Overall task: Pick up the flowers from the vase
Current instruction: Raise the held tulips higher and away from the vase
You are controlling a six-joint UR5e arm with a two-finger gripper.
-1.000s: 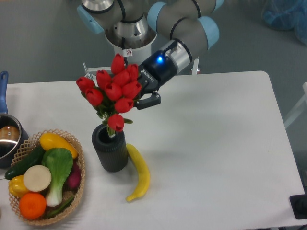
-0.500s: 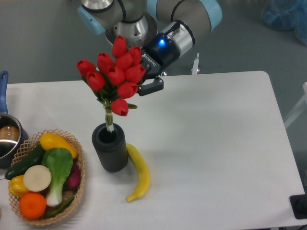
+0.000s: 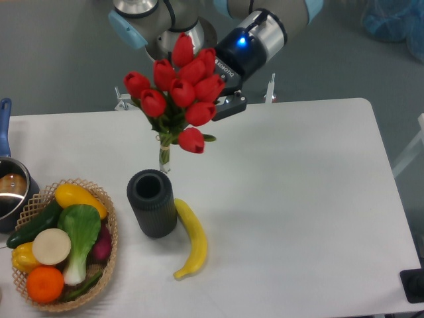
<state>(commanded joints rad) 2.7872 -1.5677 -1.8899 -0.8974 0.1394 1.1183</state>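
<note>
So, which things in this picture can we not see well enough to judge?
From the fixed camera:
- The claw: the tulips cover its fingertips, so the grip itself is not visible.
- The inside of the vase: too dark to see.
- The pot: cut off by the left edge.
- The black object: cut off by the right edge.
- The arm's upper part: cut off by the top edge.

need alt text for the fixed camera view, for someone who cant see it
A robot arm's tool holds a bunch of red tulips in the air, stems clear of the dark ribbed vase on the white table. A banana lies beside the vase, and a woven basket of fruit and vegetables sits to the left.
</note>
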